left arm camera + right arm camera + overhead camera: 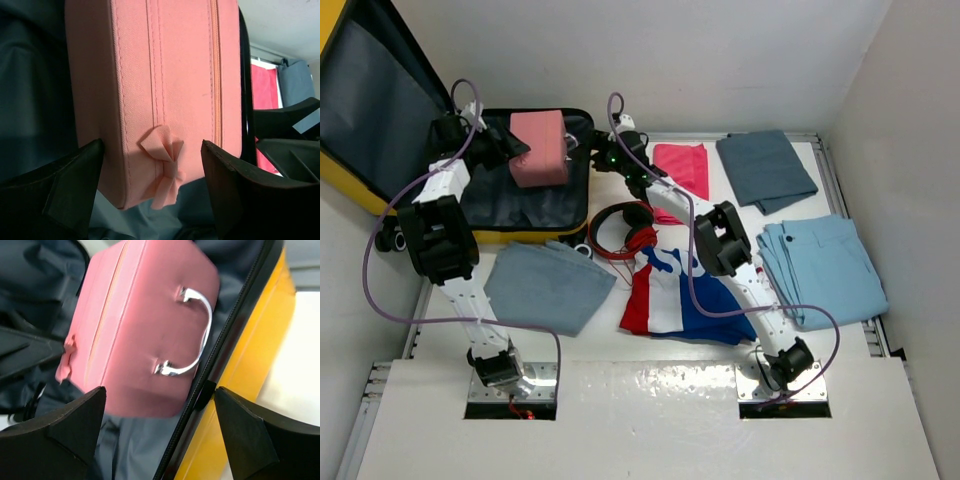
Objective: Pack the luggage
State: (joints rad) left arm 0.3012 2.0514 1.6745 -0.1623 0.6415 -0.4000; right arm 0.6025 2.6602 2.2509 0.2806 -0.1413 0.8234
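The yellow luggage [525, 210] lies open at the back left, its dark grey lined lid raised at the left. A small pink case [538, 147] sits inside it on the dark lining [150, 220]. My left gripper [508, 146] is open just left of the case; in the left wrist view its gripper [152, 195] frames the bow end of the pink case [160, 85] without closing on it. My right gripper [594, 156] is open at the luggage's right rim. In the right wrist view the gripper [160, 430] looks onto the pink case [145, 325], its silver handle [197, 335] and the yellow shell [250, 360].
On the table lie red headphones [620, 232], a red, white and blue garment [675, 295], a folded grey-blue cloth [548, 285], folded light blue trousers [825, 265], a dark grey folded cloth [765, 168] and a pink-red cloth [682, 168]. White walls stand at the back and right.
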